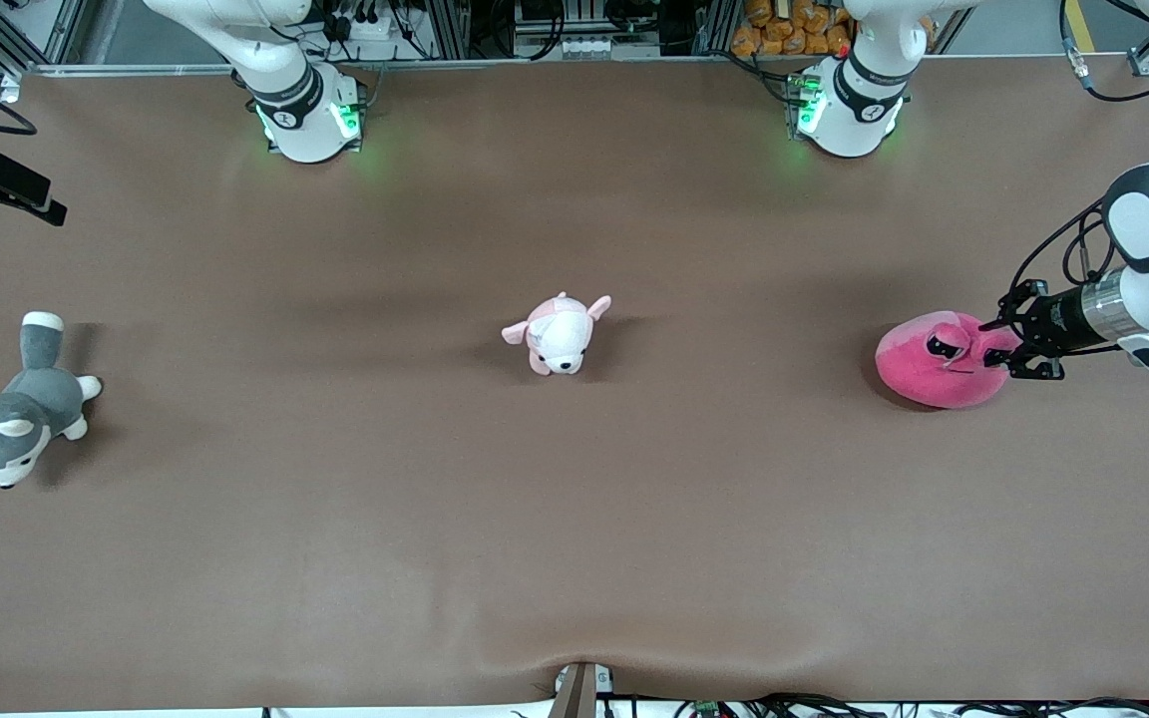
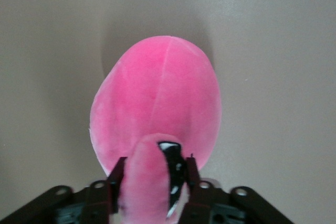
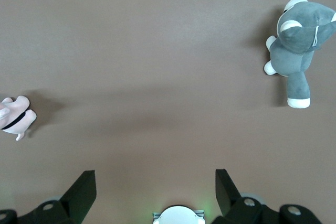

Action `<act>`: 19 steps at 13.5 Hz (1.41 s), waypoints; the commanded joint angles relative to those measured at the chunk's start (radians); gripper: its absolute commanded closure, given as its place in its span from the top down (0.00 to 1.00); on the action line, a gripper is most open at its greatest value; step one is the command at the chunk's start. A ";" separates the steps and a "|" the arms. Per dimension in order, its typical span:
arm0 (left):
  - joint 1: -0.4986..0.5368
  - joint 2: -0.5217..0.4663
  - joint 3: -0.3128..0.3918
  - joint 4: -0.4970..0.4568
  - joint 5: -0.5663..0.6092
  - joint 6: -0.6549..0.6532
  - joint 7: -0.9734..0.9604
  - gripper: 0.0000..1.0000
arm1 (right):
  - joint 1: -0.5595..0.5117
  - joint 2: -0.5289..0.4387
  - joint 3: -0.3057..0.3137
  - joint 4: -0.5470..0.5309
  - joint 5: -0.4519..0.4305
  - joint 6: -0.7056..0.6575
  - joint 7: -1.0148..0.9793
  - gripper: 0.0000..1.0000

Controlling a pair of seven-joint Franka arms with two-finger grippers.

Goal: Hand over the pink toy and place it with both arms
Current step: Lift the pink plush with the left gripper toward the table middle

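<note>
Now: left gripper (image 1: 1005, 351) closing on pink toy (image 1: 934, 361) near table (image 1: 574, 519) edge; right gripper (image 3: 152, 192) spread, waiting aloft

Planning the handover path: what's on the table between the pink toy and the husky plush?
Front view: only the puppy plush lies between the pink toy, with the left gripper closing on it, and the husky plush; otherwise bare table.

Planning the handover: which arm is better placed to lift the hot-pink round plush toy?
Left. The left gripper is closing on the hot-pink round plush toy; the right gripper waits open, high over the table.
</note>
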 commanded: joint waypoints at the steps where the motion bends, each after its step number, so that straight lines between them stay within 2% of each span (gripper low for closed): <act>1: 0.002 -0.015 -0.006 0.003 -0.017 0.001 -0.014 0.09 | -0.023 0.003 0.014 0.006 0.015 -0.007 0.005 1.00; 2: -0.001 -0.015 -0.006 0.009 -0.017 -0.004 -0.014 0.00 | -0.021 0.003 0.014 0.006 0.015 -0.007 0.005 1.00; 7: -0.003 -0.040 -0.016 0.066 -0.034 -0.094 -0.020 0.00 | -0.021 0.004 0.014 0.006 0.015 -0.007 0.005 1.00; 10: -0.003 -0.046 -0.054 0.182 -0.098 -0.257 -0.088 0.00 | -0.015 0.006 0.015 0.010 -0.002 -0.002 0.005 1.00; 13: -0.003 -0.075 -0.143 0.246 -0.101 -0.303 -0.206 0.00 | 0.018 0.036 0.021 0.016 -0.080 0.002 0.004 1.00; 19: -0.006 -0.083 -0.343 0.377 -0.103 -0.325 -0.519 0.00 | 0.052 0.090 0.021 0.016 -0.092 -0.006 0.015 1.00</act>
